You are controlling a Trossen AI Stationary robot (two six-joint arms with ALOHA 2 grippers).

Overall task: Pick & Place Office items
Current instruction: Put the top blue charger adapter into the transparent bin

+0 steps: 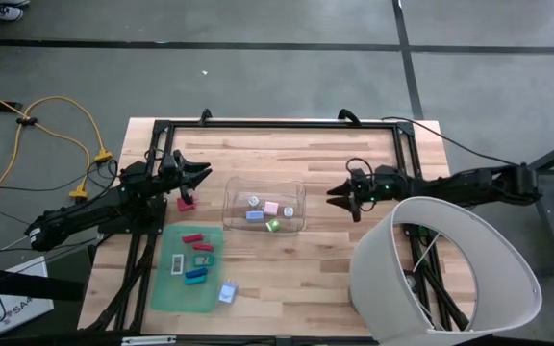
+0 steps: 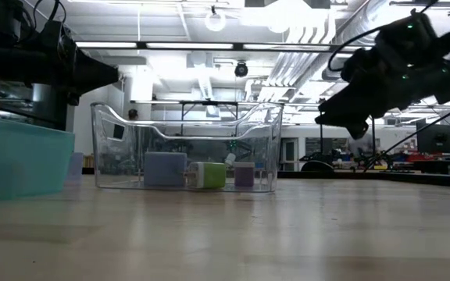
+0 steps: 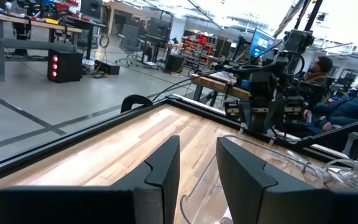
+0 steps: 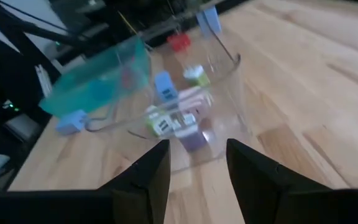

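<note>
Several office items lie in the clear bin (image 1: 264,207) at the table's middle: a pink one (image 1: 271,208), a blue one (image 1: 254,216), a green one (image 1: 273,226) and white ones. More lie in the green bin (image 1: 188,269) at the near left, red (image 1: 192,238), teal and blue. A red piece (image 1: 186,203) sits on the wood beside the left arm. My left gripper (image 1: 203,176) hovers left of the bin, open and holding nothing (image 3: 197,149). My right gripper (image 1: 335,197) hovers right of the bin, open and holding nothing (image 4: 197,149), pointing at the bin (image 4: 166,106).
A light blue piece (image 1: 227,292) lies at the green bin's near right corner. A black frame (image 1: 277,125) runs along the table's far and side edges. A large white shade (image 1: 440,269) covers the near right corner in the high view. Bare wood lies between bin and near edge.
</note>
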